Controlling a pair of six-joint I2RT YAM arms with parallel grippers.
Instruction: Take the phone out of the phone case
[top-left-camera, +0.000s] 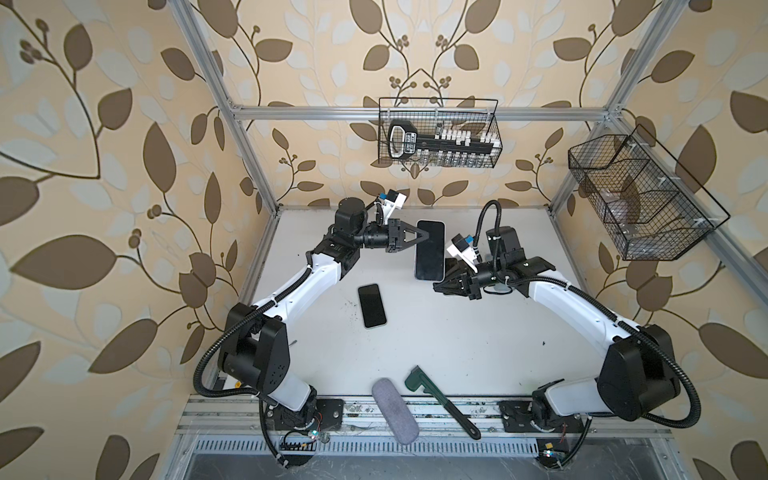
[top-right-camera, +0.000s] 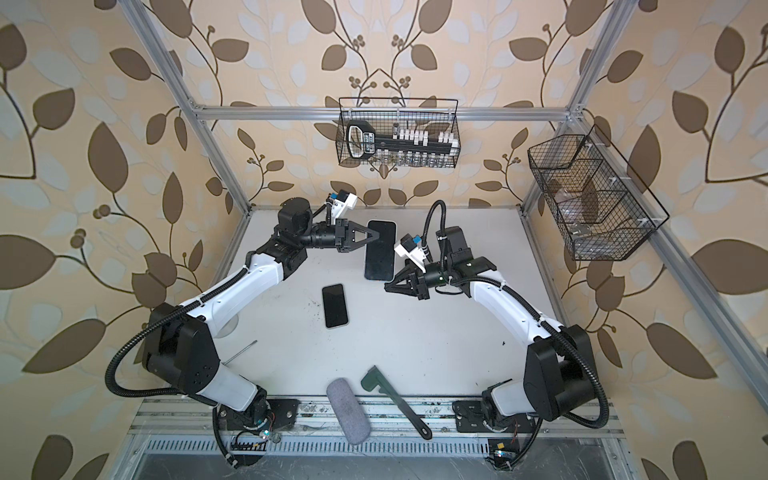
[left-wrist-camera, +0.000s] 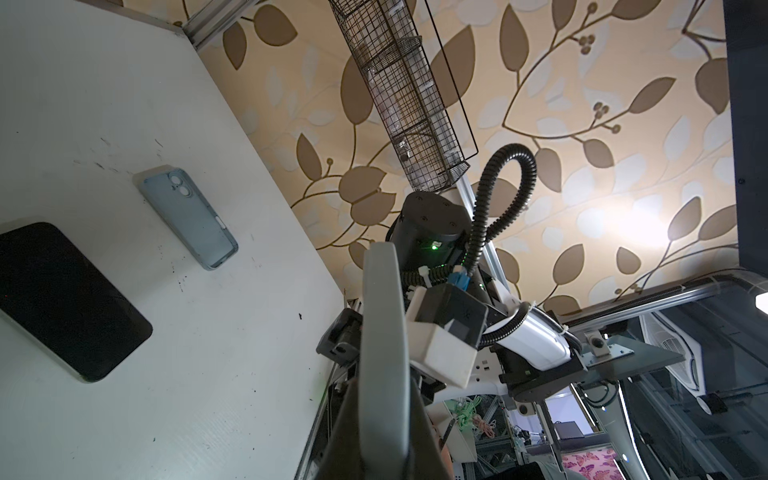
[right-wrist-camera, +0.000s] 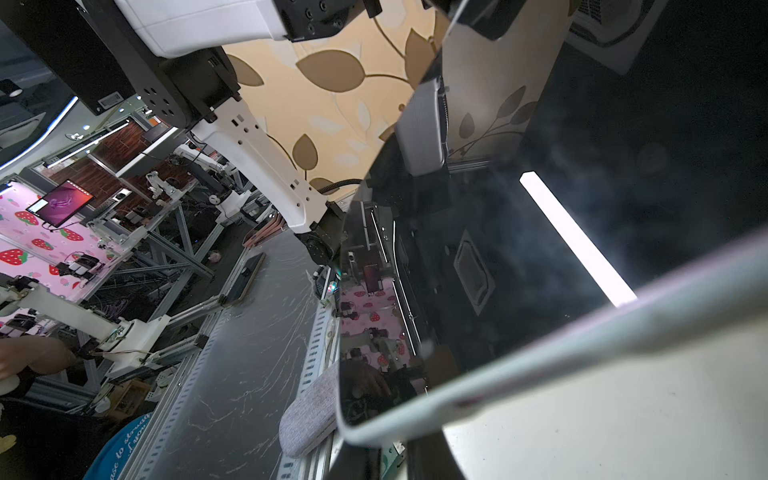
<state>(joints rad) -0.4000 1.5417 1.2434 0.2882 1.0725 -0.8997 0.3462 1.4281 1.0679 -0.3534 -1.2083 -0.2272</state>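
Observation:
A black-screened phone (top-left-camera: 431, 249) (top-right-camera: 380, 249) hangs tilted above the back of the table in both top views. Its pale grey rim (right-wrist-camera: 540, 353) looks like the phone case. My left gripper (top-left-camera: 419, 237) (top-right-camera: 371, 237) is shut on its left long edge, and the grey rim (left-wrist-camera: 382, 311) runs between the fingers. My right gripper (top-left-camera: 436, 286) (top-right-camera: 387, 286) sits at the lower right corner. Its fingers stand close together against the rim there (right-wrist-camera: 392, 444).
A second dark phone (top-left-camera: 372, 305) (left-wrist-camera: 62, 299) lies flat mid-table. An empty light-blue case (left-wrist-camera: 187, 216) lies beyond it. A grey pouch (top-left-camera: 395, 411) and a green tool (top-left-camera: 440, 403) rest at the front edge. Wire baskets (top-left-camera: 438, 133) (top-left-camera: 640, 195) hang on the walls.

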